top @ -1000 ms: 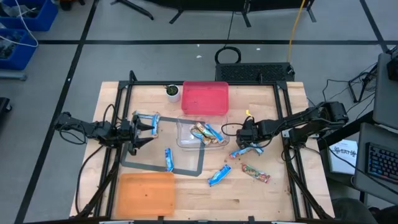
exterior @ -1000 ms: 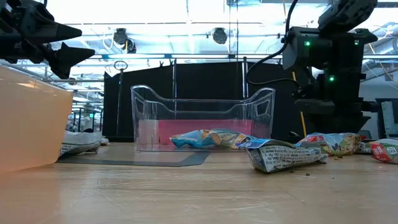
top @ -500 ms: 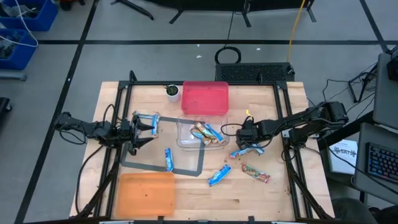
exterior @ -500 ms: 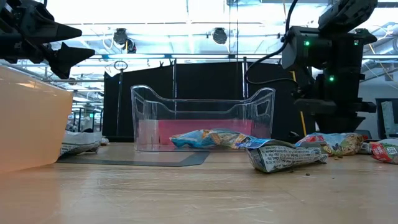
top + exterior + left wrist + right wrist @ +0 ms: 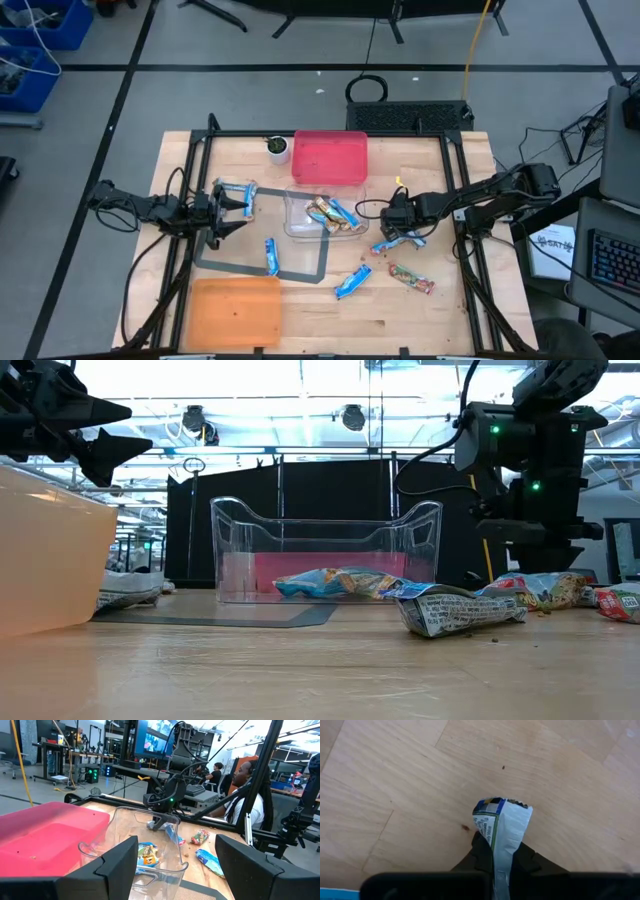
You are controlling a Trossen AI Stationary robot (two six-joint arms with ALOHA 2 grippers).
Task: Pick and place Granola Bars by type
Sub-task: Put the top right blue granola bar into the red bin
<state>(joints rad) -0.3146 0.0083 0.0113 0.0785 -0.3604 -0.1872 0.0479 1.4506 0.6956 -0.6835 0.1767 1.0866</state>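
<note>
Right of the clear bin [image 5: 322,215], your right gripper [image 5: 397,237] is down at the wooden surface [image 5: 440,315], its fingers [image 5: 482,855] pinched tight on the end of a blue-and-white granola bar [image 5: 500,827]. Two further bars, one blue-and-white [image 5: 352,282] and one tan with red and green marks [image 5: 411,278], lie on the bare wood nearer the front edge. More bars [image 5: 332,213] sit inside the clear bin, another blue one [image 5: 271,256] lies on the grey mat [image 5: 232,262], and a pair [image 5: 236,196] rests at the mat's far left corner. Your left gripper [image 5: 228,210] hovers above that corner, fingers [image 5: 122,862] parted and holding nothing. Behind the clear bin stands a red bin [image 5: 330,157]; an orange bin [image 5: 236,313] occupies the front left.
</note>
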